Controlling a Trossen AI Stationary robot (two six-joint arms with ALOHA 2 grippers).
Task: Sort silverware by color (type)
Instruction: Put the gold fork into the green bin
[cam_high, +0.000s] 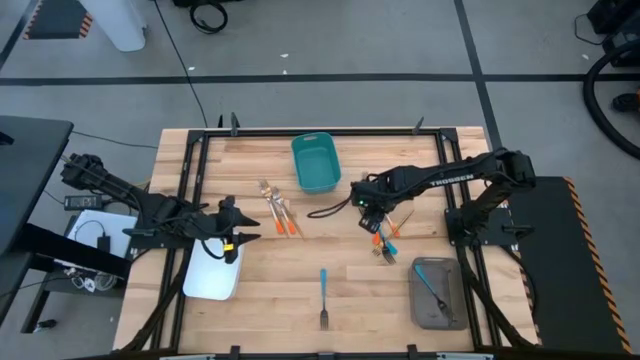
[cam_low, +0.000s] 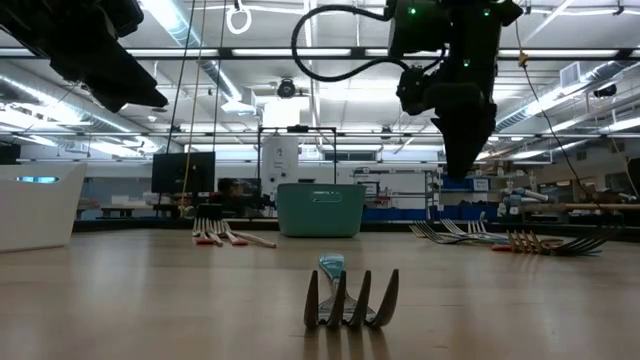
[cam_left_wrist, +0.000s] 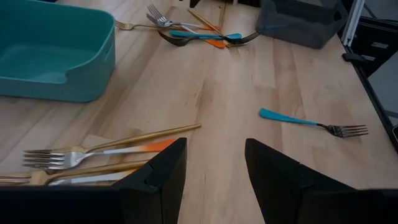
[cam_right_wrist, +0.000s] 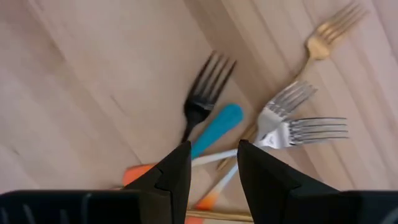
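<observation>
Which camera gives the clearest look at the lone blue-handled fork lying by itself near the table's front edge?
The left wrist view: the blue-handled fork shows whole, side-on, handle and tines distinct. The high view shows it small; the low view shows mostly its tines end-on; the right wrist view misses it.

Evenly and brightly lit from overhead, by rows of ceiling strip lights (cam_low: 330, 52) seen in the low view. Soft, short shadows only, close under the silverware on the pale bench (cam_high: 300, 290). Faint sheen along the wood, no harsh glare. Dark, near-silhouetted arms against the bright ceiling in the low view. Motion-smeared forks (cam_right_wrist: 292, 121) in the right wrist view. Sharper in the left wrist view, with softened fingers (cam_left_wrist: 155, 177) up close.
</observation>
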